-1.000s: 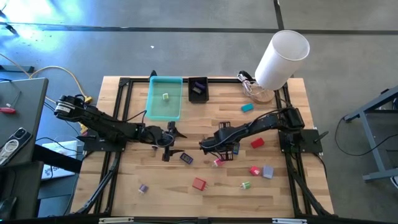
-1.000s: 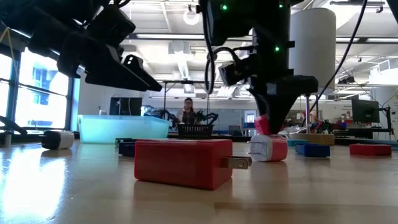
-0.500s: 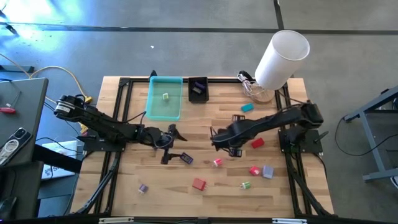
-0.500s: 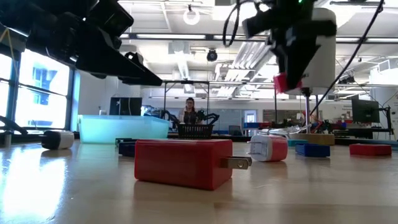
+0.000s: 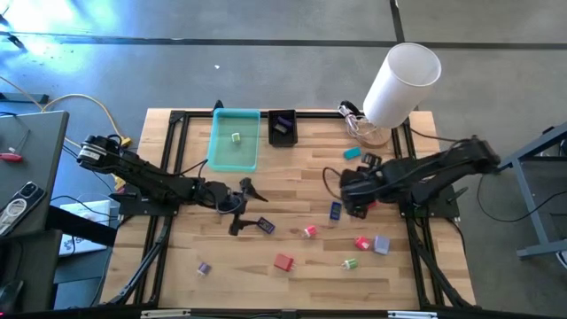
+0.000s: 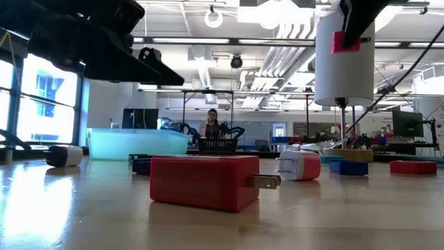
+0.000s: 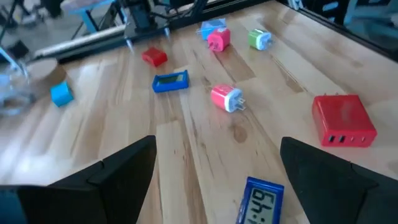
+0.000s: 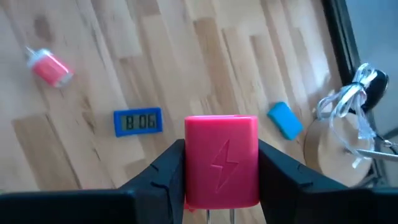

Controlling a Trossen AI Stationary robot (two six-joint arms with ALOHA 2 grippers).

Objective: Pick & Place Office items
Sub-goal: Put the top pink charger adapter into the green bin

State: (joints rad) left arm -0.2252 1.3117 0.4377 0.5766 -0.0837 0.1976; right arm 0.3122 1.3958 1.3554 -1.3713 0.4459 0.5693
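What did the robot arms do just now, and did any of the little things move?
The right gripper, shut on a pink charger, lifted off the table's middle and swung back toward its own side. The left gripper opened a bit wider, staying in place. The blue clock, pink plug, red charger and teal tray stayed put.

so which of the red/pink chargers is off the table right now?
The pink one with the lightning bolt, clamped in the right gripper above the table. The other red and pink chargers lie on the wood.
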